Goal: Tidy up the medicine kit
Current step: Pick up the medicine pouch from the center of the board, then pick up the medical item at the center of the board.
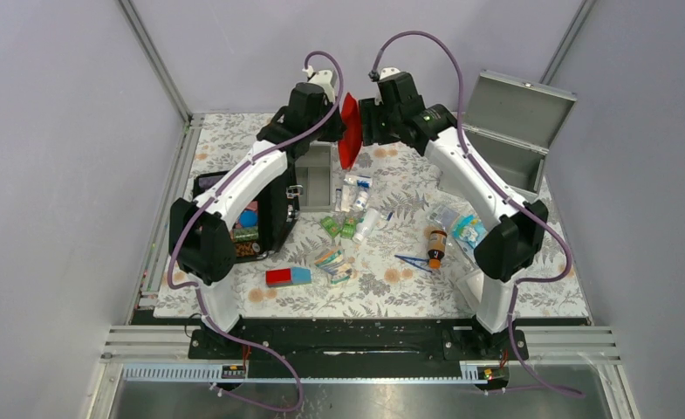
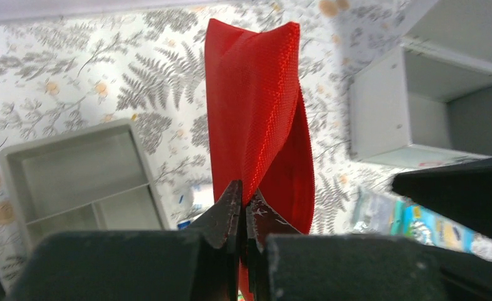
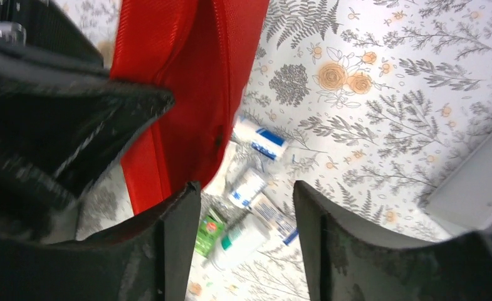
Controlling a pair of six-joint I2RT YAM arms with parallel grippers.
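A red fabric pouch [image 1: 349, 131] hangs in the air at the back middle of the table. My left gripper [image 2: 246, 199] is shut on the edge of the pouch [image 2: 259, 119]. My right gripper [image 3: 246, 188] is open right beside the pouch [image 3: 187, 81], holding nothing. Below it lie white tubes and packets [image 3: 256, 188] and green boxes [image 3: 210, 231]. In the top view the left gripper [image 1: 337, 122] and right gripper [image 1: 366, 122] flank the pouch.
A grey divided tray [image 1: 314, 179] lies left of centre, a black open case [image 1: 251, 218] at left, a grey metal box with open lid [image 1: 513, 131] at back right. A brown bottle [image 1: 435, 245], red-blue box [image 1: 287, 277] and several small packs [image 1: 334, 262] are scattered in front.
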